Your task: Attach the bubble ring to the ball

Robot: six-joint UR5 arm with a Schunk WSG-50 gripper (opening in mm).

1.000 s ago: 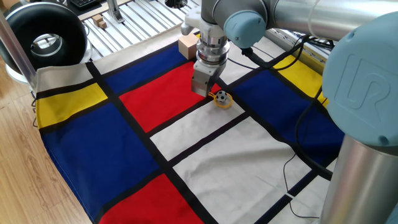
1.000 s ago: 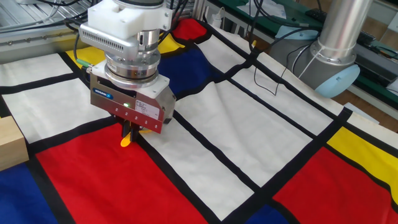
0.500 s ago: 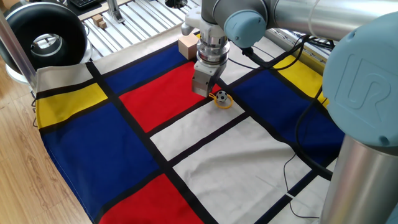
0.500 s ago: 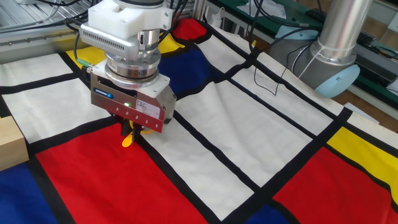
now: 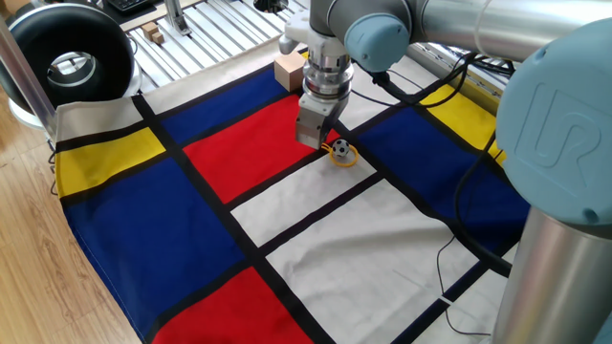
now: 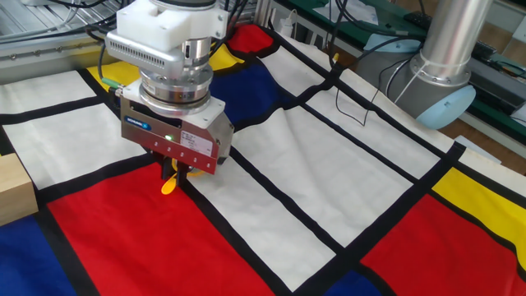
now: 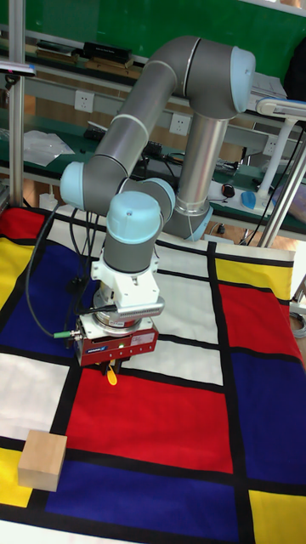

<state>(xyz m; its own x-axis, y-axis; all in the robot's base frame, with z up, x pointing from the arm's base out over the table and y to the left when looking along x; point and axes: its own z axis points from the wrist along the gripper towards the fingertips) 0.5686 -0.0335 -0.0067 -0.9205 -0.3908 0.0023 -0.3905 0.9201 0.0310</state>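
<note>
The tool (image 5: pixel 326 149) hangs straight down from the arm over the checked cloth (image 5: pixel 191 239) that covers the desk, at the black stripe between a red panel and a white one. In one fixed view the bubble ring (image 5: pixel 341 156) lies flat on the cloth just beside the tool, its yellow-orange hoop around the ball (image 5: pixel 339 148), which sits inside it with its black-and-white pattern showing. The ring and ball sit toward the far edge of the desk in that view, near the corner of a dark blue panel.

In the other fixed view the tool's red-fronted body (image 6: pixel 173 140) hides the ball; only a short orange piece of the ring (image 6: pixel 168 186) shows under it, touching the cloth beside a dark fingertip (image 6: pixel 166 169). The tall fixed view shows the same orange piece (image 7: pixel 110 376) below the tool. Whether the fingers are pinching the ring or standing apart from it cannot be told, though their dark tips show below the tool's body.

A tan wooden cube (image 7: pixel 42 460) rests on the cloth near a desk corner, well apart from the ring. A black cable (image 5: pixel 457 244) trails across a white panel
</note>
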